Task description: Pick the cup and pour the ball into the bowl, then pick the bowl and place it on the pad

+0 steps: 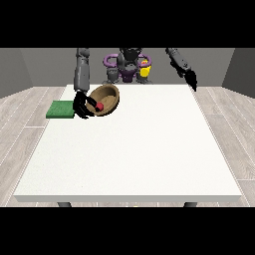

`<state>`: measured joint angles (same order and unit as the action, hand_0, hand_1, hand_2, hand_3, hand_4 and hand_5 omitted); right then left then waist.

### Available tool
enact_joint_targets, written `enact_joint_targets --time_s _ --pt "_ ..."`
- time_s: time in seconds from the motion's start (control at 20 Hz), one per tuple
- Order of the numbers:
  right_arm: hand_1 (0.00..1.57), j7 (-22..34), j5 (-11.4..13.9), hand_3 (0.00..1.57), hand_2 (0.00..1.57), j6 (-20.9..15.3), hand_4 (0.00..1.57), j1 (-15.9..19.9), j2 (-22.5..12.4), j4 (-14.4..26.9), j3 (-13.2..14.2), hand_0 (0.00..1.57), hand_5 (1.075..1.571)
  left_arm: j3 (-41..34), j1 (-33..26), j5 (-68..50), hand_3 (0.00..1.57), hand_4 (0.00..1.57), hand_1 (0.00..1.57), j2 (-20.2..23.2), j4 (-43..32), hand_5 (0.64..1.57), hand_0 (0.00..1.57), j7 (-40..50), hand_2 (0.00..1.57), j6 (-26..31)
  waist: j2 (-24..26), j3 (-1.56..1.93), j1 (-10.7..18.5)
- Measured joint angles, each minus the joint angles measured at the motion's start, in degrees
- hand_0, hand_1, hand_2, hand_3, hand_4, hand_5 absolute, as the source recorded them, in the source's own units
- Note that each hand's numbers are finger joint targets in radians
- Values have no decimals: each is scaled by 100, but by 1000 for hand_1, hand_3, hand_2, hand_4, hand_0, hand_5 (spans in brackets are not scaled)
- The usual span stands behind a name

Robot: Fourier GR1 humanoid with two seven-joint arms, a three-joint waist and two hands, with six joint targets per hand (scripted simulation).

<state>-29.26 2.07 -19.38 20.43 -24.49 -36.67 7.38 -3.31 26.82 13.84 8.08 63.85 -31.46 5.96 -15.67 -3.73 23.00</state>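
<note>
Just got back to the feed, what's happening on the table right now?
The hand at the view's left holds the brown bowl, tilted and raised off the white table, with a red ball inside it. The green pad lies just beside it at the table's edge, and the bowl is not yet on it. The hand at the view's right hangs idle above the far corner. No cup is in sight.

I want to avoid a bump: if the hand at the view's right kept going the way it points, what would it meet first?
Probably the table near its far right corner; hand points down there, though depth is unclear.
</note>
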Motion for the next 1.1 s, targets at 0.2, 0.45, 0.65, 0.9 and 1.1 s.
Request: enact_joint_targets --time_s 0.2,0.45,0.65,0.9,1.1 --pt "1571 1088 126 1571 1571 -102 1158 72 -107 30 -140 1571 1570 48 -14 -1 0 0 0 -72 -135 712 0 92 0 47 230 115 118" --pt "1571 2633 542 1571 1571 178 1308 172 -393 -62 -658 1571 1554 -128 -205 -53 0 0 0 -61 -638 726 0 22 0 -21 714 260 -209" --pt "1571 3502 1092 1571 1571 873 1571 361 -1129 -374 -1236 1571 1571 -284 -423 -94 0 0 0 -131 -1057 729 0 89 0 -181 1287 303 -670" --pt "1571 4270 1503 1571 1571 2004 1571 895 -1800 -970 -1738 1571 1555 -561 -710 -180 0 0 0 19 -1457 721 0 -77 0 -309 1724 337 -1207" --pt "1571 4337 1621 1571 1571 2570 1571 1219 -2075 -1307 -1712 1571 1543 -814 -879 -302 0 0 0 207 -1641 710 0 -418 0 -399 1595 355 -1576"
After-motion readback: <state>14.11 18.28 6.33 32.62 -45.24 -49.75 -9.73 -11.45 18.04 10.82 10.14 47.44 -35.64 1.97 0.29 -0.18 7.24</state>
